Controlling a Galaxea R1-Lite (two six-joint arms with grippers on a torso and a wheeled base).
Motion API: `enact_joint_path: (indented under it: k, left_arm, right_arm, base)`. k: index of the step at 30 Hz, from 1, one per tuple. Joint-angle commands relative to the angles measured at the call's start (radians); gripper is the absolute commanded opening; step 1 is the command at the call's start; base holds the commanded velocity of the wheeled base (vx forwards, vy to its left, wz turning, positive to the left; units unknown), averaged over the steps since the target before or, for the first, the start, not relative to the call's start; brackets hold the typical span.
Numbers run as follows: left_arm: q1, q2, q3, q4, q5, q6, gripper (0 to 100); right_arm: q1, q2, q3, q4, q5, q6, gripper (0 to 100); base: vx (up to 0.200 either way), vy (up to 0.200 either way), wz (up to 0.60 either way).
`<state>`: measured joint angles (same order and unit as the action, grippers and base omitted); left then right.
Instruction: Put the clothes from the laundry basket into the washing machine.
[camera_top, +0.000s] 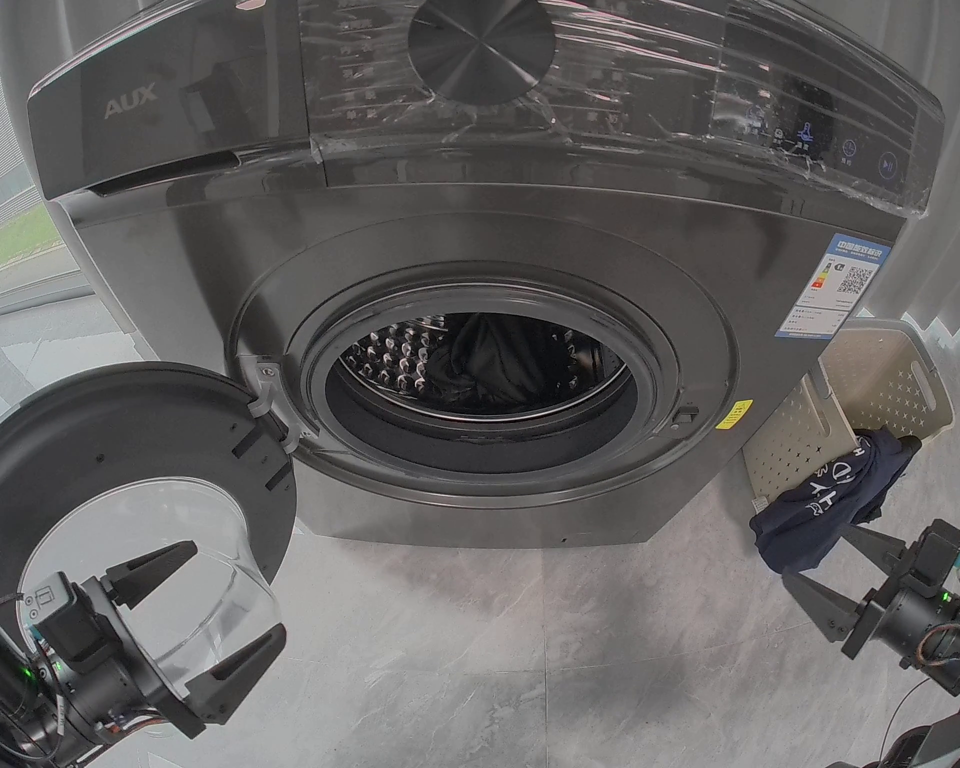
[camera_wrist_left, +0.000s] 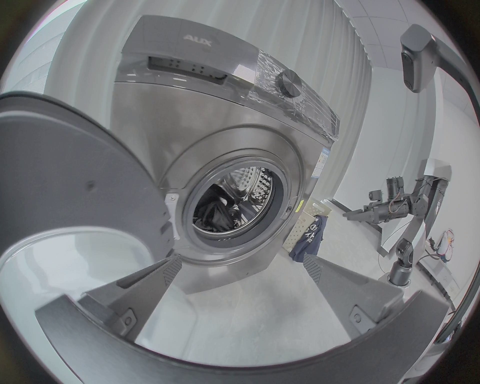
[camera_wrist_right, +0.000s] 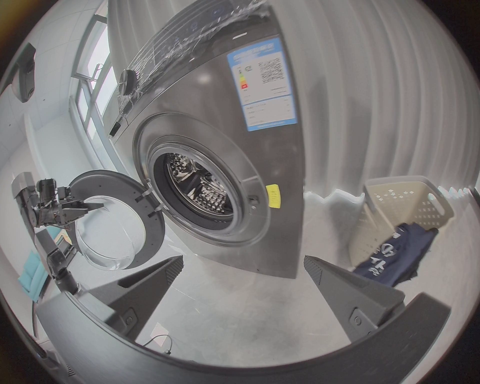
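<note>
The grey washing machine (camera_top: 480, 230) fills the middle of the head view, its round door (camera_top: 130, 440) swung open to the left. Dark clothes (camera_top: 495, 360) lie inside the drum. To the right, a beige laundry basket (camera_top: 880, 385) stands on the floor with a navy printed garment (camera_top: 830, 495) hanging over its front rim, seen too as navy garment (camera_wrist_right: 397, 247) against basket (camera_wrist_right: 405, 200). My left gripper (camera_top: 200, 625) is open and empty just in front of the door's glass. My right gripper (camera_top: 840, 575) is open and empty, low beside the navy garment.
Pale tiled floor (camera_top: 520, 640) spreads in front of the machine between both arms. A curtain (camera_wrist_right: 390, 90) hangs behind the basket. The open door (camera_wrist_left: 65, 190) stands close to the left gripper.
</note>
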<state>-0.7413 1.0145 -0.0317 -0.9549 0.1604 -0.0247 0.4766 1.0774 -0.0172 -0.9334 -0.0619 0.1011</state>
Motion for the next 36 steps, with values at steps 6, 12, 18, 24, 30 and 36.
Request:
enact_joint_path:
  k: [6,12,18,24,30,36]
  left_arm:
    - [0.247,-0.465,0.032,0.352,-0.024,0.009,100]
    - [0.375,-0.679,0.032,0.591,-0.085,-0.011,100]
    - [0.490,-0.909,0.032,0.846,-0.133,-0.050,100]
    - [0.530,-0.925,0.032,0.883,-0.093,-0.135,100]
    - [0.686,-0.933,0.032,0.884,-0.079,-0.075,100]
    - [0.746,-0.988,0.032,0.886,-0.044,0.012,100]
  right_arm:
    - [-0.251,-0.498,0.017,0.395,0.005,-0.014,100]
    - [-0.329,-0.763,0.011,0.666,0.016,-0.024,100]
    - [-0.383,-0.978,0.014,0.889,0.013,-0.027,100]
    - [-0.501,-1.045,0.014,0.938,0.014,-0.084,100]
    - [-0.497,-1.059,0.017,0.929,0.016,-0.081,100]
    - [-0.493,-1.065,0.016,0.938,0.017,-0.090,100]
  base:
    - [-0.067,0.000,0.00]
    - [-0.133,0.000,0.00]
    - [-0.033,0.000,0.00]
    - [0.000,0.000,0.00]
    - [0.000,-0.167,0.00]
    - [0.000,-0.200,0.00]
